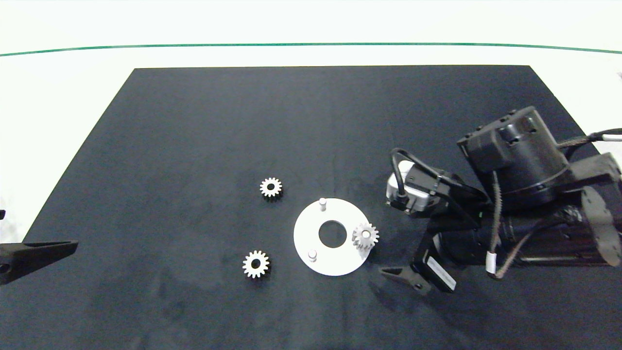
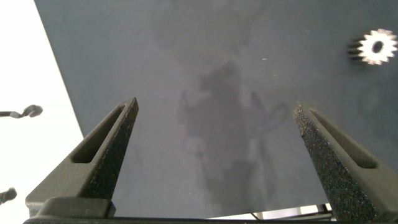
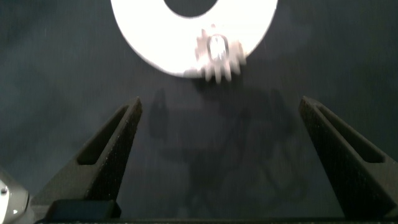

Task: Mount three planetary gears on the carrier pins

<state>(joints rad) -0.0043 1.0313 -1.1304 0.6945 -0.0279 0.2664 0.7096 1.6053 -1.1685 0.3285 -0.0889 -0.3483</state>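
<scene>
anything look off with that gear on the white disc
The gear on the white disc's right-hand pin looks tilted, its teeth hanging past the rim, so it may not be fully seated. The other two gears lie flat on the black mat. The right gripper is open beside the disc.

No legible text, brand, number or sign appears in any view; a white label (image 1: 441, 277) on the right arm's wrist carries marks too small to read; the gears, disc, mat and table bear no visible markings.
</scene>
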